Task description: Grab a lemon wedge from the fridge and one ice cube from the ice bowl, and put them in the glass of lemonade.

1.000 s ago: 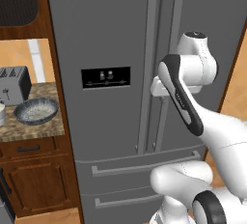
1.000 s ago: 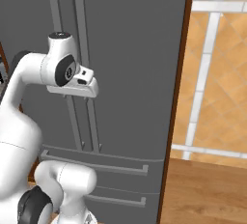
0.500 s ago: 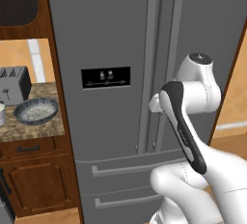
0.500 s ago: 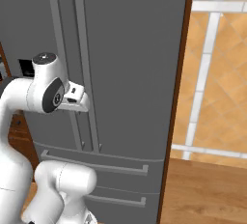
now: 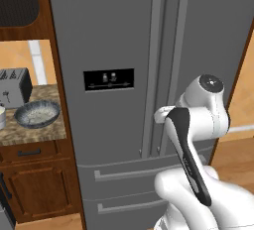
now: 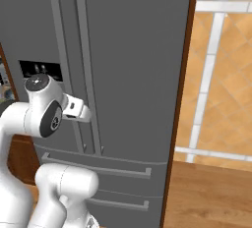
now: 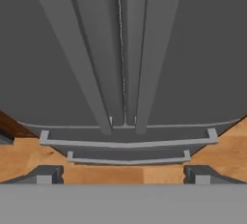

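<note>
Since a second before, the arm had dropped and swung its wrist lower along the fridge [image 5: 119, 40], so the hand stood near the lower end of the door handles rather than at their middle. The gripper [image 7: 123, 175] stood wide open and held nothing; its two fingertips [image 7: 46, 174] showed far apart at the bottom of the hand view, touching nothing, with the fridge front ahead of them. In the right base view the gripper [image 6: 78, 110] stood in front of the left door handle [image 6: 66, 65], reaching across to the right one; whether it touched could not be told. Both fridge doors were shut, the seam between them running straight between the two long handles [image 7: 144, 49], and the two bottom drawers [image 7: 126, 142] were closed below. To the left of the fridge, past a wooden side panel, a stone counter [image 5: 39, 132] carried the ice bowl [image 5: 37, 113] with a toaster [image 5: 14, 86] behind it and the rim of the glass of lemonade [image 5: 1, 116] at the picture's left edge. The lemon wedge could not be seen, the fridge being closed. To the right of the fridge ran a wooden edge strip [image 6: 179, 99], then a tiled wall [image 6: 221, 65] and open wood floor [image 6: 211, 192], leaving free room on that side; the left side was hemmed by the counter and cabinet [image 5: 34, 184].
</note>
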Tool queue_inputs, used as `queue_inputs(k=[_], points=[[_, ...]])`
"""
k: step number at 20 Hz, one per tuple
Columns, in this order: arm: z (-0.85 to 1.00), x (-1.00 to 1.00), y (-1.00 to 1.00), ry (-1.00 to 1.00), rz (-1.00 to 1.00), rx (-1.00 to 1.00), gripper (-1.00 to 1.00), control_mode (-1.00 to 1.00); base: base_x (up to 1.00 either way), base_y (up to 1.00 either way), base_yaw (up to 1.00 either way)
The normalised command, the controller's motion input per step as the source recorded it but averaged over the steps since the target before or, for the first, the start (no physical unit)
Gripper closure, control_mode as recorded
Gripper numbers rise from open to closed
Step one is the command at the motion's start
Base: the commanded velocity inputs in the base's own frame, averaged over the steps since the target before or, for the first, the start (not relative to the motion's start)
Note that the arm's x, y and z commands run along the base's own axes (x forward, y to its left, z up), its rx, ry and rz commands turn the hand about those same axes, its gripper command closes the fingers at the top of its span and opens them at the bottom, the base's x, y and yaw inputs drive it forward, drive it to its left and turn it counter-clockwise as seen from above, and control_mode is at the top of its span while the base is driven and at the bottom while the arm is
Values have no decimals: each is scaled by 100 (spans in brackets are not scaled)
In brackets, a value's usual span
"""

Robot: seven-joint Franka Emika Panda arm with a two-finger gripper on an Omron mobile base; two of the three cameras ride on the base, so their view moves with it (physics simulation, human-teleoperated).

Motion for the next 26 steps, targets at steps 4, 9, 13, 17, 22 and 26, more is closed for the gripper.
queue_inputs(k=[4,9,13,17,22,26], points=[[0,20,-6,0,0,0,-100,-100,0,0,0],[0,0,0,0,0,0,-100,100,-29,5,0],[0,0,0,0,0,0,-100,100,-63,32,0],[0,0,0,0,0,0,-100,100,-27,28,0],[0,0,0,0,0,0,-100,100,0,30,0],[0,0,0,0,0,0,-100,100,-21,16,-5]])
